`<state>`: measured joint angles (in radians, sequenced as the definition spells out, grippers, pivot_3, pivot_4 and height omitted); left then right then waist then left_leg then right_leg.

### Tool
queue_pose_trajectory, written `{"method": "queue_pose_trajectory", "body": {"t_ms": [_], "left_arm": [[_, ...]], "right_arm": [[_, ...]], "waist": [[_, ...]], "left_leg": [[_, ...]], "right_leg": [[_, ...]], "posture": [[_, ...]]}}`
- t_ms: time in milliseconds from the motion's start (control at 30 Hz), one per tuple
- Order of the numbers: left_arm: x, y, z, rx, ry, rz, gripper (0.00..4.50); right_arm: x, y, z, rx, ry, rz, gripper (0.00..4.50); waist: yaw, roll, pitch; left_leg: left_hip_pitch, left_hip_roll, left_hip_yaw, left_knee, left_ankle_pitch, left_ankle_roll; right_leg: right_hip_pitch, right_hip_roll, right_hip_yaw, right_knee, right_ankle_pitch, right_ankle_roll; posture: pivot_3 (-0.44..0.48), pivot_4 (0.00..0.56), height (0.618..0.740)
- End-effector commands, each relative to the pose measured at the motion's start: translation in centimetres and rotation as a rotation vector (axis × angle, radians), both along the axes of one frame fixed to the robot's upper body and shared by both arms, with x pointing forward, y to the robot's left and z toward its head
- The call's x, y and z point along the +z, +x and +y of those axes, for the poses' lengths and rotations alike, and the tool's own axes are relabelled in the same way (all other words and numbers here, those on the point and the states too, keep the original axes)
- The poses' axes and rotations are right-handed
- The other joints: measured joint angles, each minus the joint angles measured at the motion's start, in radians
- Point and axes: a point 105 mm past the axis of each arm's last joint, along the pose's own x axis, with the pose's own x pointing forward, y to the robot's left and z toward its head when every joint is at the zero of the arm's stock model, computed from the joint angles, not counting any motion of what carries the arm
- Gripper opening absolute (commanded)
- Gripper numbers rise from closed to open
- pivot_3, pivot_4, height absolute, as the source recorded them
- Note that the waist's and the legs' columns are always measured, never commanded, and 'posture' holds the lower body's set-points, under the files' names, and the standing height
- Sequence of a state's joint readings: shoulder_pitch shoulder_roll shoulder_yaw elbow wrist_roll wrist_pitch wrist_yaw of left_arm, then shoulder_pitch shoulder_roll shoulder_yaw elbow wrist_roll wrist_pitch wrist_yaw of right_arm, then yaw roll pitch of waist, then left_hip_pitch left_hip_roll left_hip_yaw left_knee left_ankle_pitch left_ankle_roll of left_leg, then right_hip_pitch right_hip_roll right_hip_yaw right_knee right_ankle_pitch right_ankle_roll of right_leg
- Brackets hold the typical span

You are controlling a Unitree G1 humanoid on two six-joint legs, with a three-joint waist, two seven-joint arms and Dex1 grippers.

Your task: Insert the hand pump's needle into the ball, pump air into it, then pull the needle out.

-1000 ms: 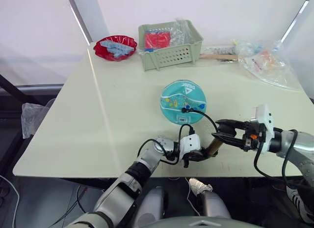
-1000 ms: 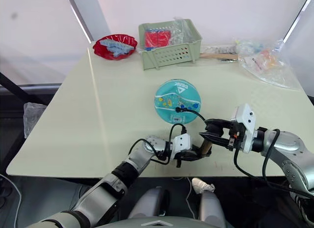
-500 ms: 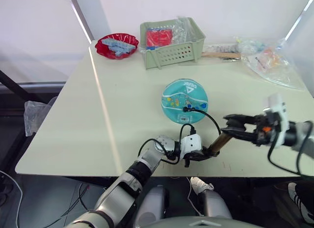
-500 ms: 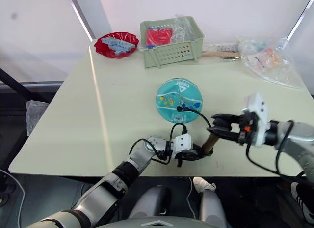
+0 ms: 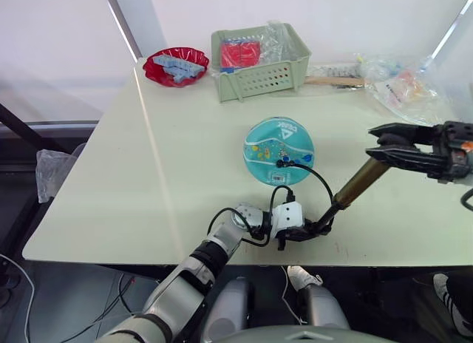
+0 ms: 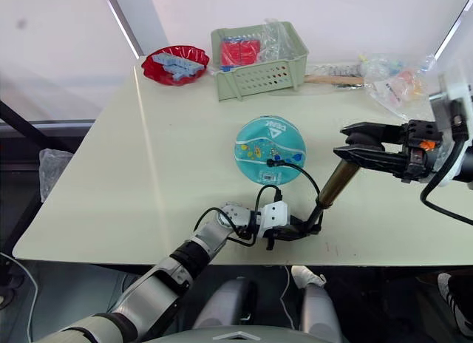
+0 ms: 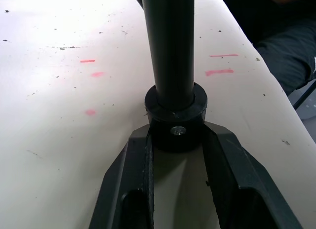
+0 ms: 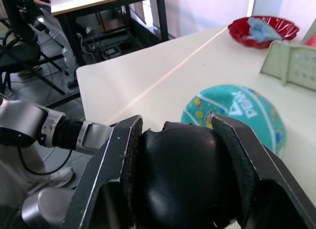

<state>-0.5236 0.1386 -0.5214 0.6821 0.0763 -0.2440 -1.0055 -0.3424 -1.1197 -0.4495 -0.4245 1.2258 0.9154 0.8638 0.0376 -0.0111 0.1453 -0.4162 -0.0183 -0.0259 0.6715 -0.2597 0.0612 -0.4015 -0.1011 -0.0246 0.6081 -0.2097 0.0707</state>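
The teal-blue ball (image 5: 278, 149) lies in the middle of the table. A small black fitting (image 5: 281, 163) sits on its near side; the needle itself is hidden. From the fitting a thin black hose (image 5: 319, 182) curves down to the hand pump (image 5: 353, 186). The pump slants up to the right, its bronze tube drawn out long. My left gripper (image 5: 307, 231) is shut on the pump's black lower end (image 7: 175, 121) near the table's front edge. My right gripper (image 5: 378, 143) is raised above the table, shut on the black handle (image 8: 185, 165).
A green basket (image 5: 257, 58) and a red bowl (image 5: 174, 67) stand at the back of the table. Clear plastic bags (image 5: 403, 88) lie at the back right. The table's front edge (image 5: 148, 254) runs just below my left gripper.
My right gripper has risen up and to the right with the handle. The pump has stretched out longer and now slants. The left gripper and ball stay put.
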Motion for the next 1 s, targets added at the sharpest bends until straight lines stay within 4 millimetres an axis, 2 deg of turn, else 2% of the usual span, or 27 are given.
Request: {"method": "queue_pose_trajectory", "body": {"t_ms": [33, 133, 333, 700, 1000], "left_arm": [[-4.6, -0.9, 3.4, 0.06, 0.181, 0.116, 1.01], [-4.7, -1.0, 3.4, 0.058, 0.183, 0.118, 1.01], [-4.7, -1.0, 3.3, 0.055, 0.185, 0.12, 1.01], [-4.7, -1.0, 3.3, 0.05, 0.189, 0.121, 1.01], [-4.7, -1.0, 3.3, 0.052, 0.189, 0.118, 1.01]], "right_arm": [[3.9, -0.4, -1.3, -0.064, 0.025, -0.153, 1.83], [4.1, -0.3, -1.2, -0.059, 0.045, -0.15, 1.83], [-1.9, 1.1, 0.3, -0.085, 0.007, -0.015, 1.83], [-8.8, 0.7, 1.9, -0.062, -0.018, 0.134, 1.83], [-14.0, 0.9, 2.5, -0.094, -0.048, 0.158, 1.83]], "waist": [[-0.001, 0.0, 0.0], [0.0, 0.001, 0.001], [-0.001, -0.001, 0.0], [-0.002, -0.005, -0.005], [-0.003, -0.006, -0.01]], "left_leg": [[0.0, 0.0, 0.0, 0.0, 0.0, 0.0], [0.0, 0.0, 0.0, 0.0, 0.0, 0.0], [0.0, 0.0, 0.0, 0.0, 0.0, 0.0], [0.004, 0.0, -0.001, 0.0, 0.0, 0.0], [0.004, 0.0, -0.002, 0.0, 0.0, 0.0]], "right_leg": [[0.0, 0.0, 0.0, 0.0, 0.0, 0.0], [0.0, 0.0, 0.0, 0.0, 0.0, 0.0], [0.0, 0.0, 0.0, 0.0, 0.0, 0.0], [0.003, 0.001, 0.0, 0.0, 0.0, 0.0], [0.003, 0.003, -0.001, 0.001, 0.0, 0.0]], "posture": [[0.0, 0.15, 0.737], [0.0, 0.15, 0.737], [0.0, 0.15, 0.737], [0.0, 0.15, 0.737], [0.0, 0.15, 0.737]]}}
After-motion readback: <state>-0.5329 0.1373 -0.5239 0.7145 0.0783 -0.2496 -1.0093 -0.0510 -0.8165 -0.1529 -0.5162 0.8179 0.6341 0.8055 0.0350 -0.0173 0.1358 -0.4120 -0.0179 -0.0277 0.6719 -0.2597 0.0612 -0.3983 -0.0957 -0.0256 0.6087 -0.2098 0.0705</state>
